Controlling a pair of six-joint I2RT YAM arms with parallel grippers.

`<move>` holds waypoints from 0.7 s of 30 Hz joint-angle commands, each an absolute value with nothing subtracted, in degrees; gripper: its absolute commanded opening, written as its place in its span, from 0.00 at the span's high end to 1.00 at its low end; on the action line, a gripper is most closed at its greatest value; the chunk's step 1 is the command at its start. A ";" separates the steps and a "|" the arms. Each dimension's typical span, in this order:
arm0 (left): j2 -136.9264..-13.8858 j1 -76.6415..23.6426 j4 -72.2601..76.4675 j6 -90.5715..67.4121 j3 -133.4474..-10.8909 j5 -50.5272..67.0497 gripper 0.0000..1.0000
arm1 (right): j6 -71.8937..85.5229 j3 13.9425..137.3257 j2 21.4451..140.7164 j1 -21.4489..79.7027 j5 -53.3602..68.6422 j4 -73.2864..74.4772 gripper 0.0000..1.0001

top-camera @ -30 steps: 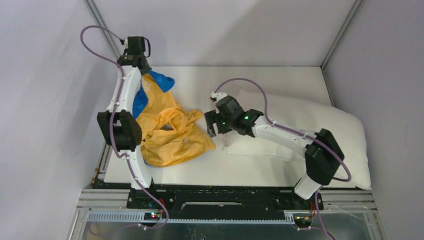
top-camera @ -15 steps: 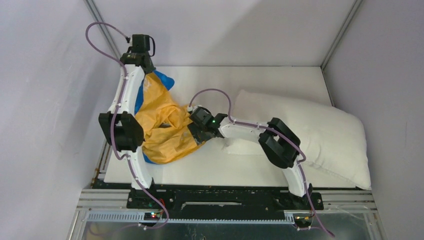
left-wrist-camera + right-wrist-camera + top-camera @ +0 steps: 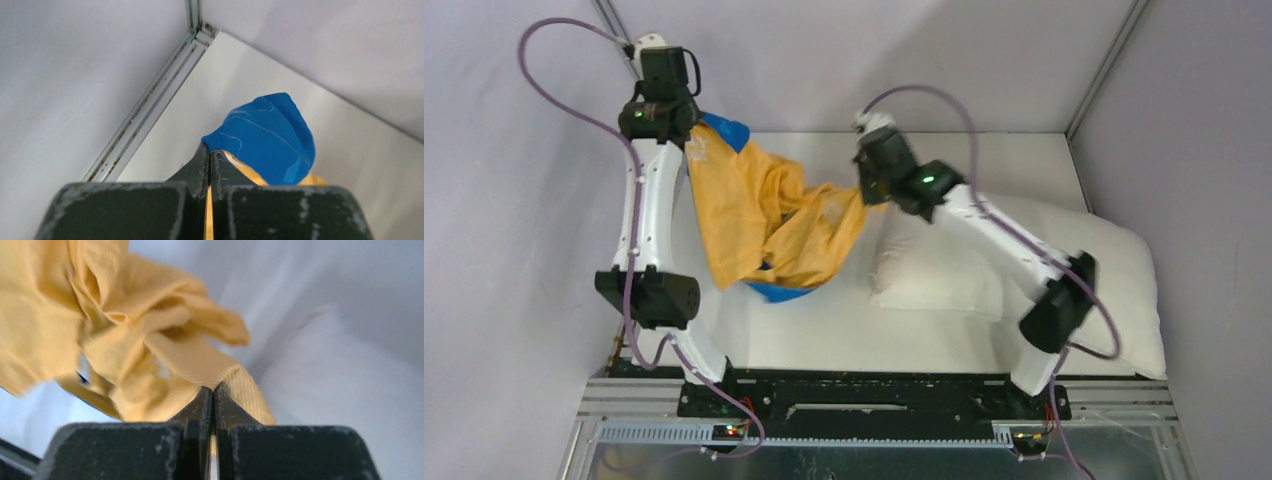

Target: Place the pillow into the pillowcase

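The orange-yellow pillowcase (image 3: pixel 764 215) hangs in the air between both arms, blue showing at its top left and bottom. My left gripper (image 3: pixel 692 135) is shut on its upper left corner, where blue fabric (image 3: pixel 267 137) folds over the fingertips (image 3: pixel 202 160). My right gripper (image 3: pixel 864 195) is shut on the right edge of the pillowcase (image 3: pixel 200 360), orange cloth pinched between its tips. The white pillow (image 3: pixel 1064 270) lies on the table at the right, under my right arm, outside the pillowcase.
The white table top (image 3: pixel 824 335) spans the middle. Grey walls with metal corner posts (image 3: pixel 614 20) close in the back and sides. The black base rail (image 3: pixel 874 395) runs along the near edge.
My right gripper reached left to the pillowcase, shut on its edge and lifted it back and to the right. My left arm rose higher, pulling the pillowcase off the table and spreading it.
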State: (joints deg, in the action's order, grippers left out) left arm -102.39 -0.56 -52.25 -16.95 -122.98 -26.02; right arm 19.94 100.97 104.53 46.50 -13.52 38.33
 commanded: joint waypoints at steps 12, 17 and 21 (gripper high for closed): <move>-86.98 1.93 -52.58 -16.79 -132.31 -29.54 1.00 | 14.45 114.97 82.31 29.14 -18.10 44.69 1.00; -81.63 1.96 -50.19 -16.75 -132.49 -30.26 1.00 | 11.56 115.72 76.27 29.03 -19.04 41.80 1.00; -78.34 1.93 -49.62 -16.27 -134.65 -30.13 1.00 | 10.24 120.20 72.45 29.24 -17.00 42.08 1.00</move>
